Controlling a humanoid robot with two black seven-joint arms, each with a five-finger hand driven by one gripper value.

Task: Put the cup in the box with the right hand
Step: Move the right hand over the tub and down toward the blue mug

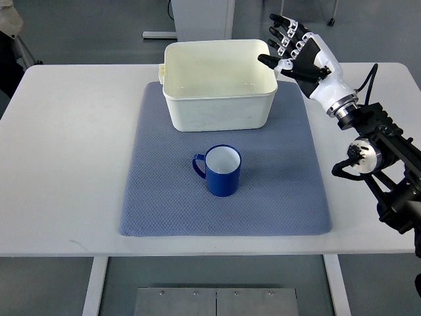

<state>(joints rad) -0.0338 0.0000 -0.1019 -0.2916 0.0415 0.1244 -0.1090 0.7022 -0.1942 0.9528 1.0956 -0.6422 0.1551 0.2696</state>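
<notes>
A blue cup (222, 170) with a white inside stands upright on the blue-grey mat (164, 197), its handle turned to the left. Behind it, at the mat's far edge, sits the cream plastic box (219, 83) with nothing in it. My right hand (289, 47) hovers at the box's far right corner, well away from the cup, fingers spread and holding nothing. Its arm (371, 151) comes in from the right edge. The left arm does not show.
The white table (66, 151) carries the mat at its middle. A table leg and base (197, 20) stand on the floor beyond the far edge. A dark shape (8, 59) shows at the far left edge.
</notes>
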